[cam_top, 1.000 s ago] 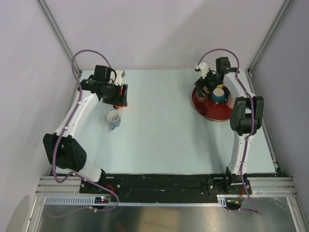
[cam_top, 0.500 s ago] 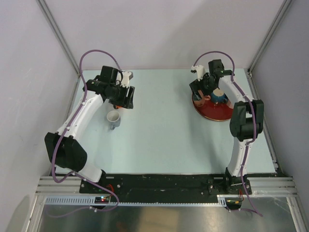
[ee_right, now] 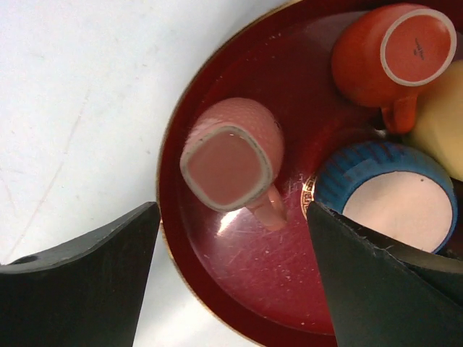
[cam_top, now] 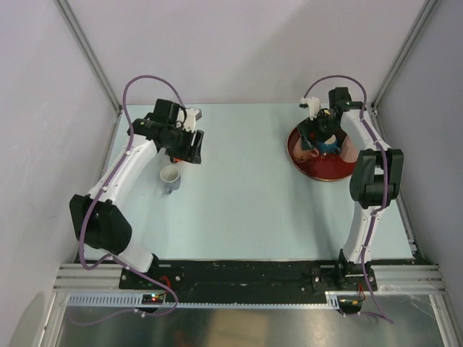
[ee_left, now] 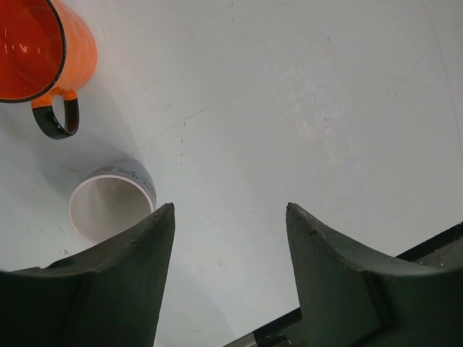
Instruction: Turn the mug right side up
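Right tool (ee_right: 233,206) jaws wide, over upside-down pink mug (ee_right: 228,155)

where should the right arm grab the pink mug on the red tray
Probably across the pink mug's body, coming from above. Its base faces up and its handle sticks out toward the blue mug, so close the fingers on the two handle-free sides.

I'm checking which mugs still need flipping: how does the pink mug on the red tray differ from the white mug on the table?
Pose: the pink mug stands upside down, base up; the white mug stands upright, mouth open. Place: the pink mug sits in the red tray; the white mug on the table. Shape: the pink mug's base is squarish, the white mug's rim round. Both stand on end.
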### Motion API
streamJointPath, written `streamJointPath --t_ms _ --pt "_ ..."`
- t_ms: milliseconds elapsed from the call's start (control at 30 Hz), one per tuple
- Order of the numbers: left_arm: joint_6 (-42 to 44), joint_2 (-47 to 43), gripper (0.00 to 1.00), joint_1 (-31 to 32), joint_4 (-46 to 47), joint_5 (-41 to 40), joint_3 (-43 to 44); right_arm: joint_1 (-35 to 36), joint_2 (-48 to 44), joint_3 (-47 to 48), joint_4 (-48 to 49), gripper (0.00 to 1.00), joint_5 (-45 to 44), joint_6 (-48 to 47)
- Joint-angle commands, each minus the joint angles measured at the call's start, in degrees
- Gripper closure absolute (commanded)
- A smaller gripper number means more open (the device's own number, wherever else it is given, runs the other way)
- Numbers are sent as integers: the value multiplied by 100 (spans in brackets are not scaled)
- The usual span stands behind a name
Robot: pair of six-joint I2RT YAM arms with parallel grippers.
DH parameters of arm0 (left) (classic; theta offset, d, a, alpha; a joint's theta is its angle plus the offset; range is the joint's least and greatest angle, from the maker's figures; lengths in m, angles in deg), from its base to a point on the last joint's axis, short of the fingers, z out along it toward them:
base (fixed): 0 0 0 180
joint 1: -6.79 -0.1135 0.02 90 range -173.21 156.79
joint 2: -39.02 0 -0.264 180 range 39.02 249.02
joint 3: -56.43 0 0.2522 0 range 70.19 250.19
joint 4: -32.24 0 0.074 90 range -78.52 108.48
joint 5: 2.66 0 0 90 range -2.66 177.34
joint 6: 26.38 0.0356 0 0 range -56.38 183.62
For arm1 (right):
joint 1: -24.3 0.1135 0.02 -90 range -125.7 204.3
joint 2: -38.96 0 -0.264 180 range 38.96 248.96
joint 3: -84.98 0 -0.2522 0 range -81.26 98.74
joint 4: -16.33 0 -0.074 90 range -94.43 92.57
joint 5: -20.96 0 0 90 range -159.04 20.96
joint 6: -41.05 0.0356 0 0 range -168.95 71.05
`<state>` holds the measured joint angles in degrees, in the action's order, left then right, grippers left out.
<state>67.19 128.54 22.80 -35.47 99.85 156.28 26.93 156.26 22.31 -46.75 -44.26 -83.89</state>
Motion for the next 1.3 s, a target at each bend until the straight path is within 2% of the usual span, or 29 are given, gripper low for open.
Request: streamJointPath --t_ms 0,167,367,433,533,667,833,1000,1133,1267 --pt "186 -48 33 74 46 121 255 -55 323 282 -200 13 179 -576" --pt "243 -117 33 95 46 109 203 -84 498 205 -270 24 184 -845" --pt "270 -106 33 117 49 83 217 -97 592 58 -339 44 199 -956" --pt "281 -89 33 142 45 71 245 -97 592 -14 -288 54 182 -873" --pt "284 -61 33 166 47 51 291 -96 571 -171 -129 75 60 -645" --pt "242 -4 33 166 47 44 419 -105 369 -386 -89 96 12 -492" --pt "296 109 32 165 50 75 815 -101 -266 -299 -315 100 531 -113" --pt "177 381 29 44 44 447 1540 33 -871 90 -80 100 1606 894" --pt "-489 873 29 -178 50 1064 2548 140 -1236 -13 1183 100 2618 2253" --pt "-1143 1493 28 -406 127 2173 3734 244 -1449 -464 3155 100 3546 3995"
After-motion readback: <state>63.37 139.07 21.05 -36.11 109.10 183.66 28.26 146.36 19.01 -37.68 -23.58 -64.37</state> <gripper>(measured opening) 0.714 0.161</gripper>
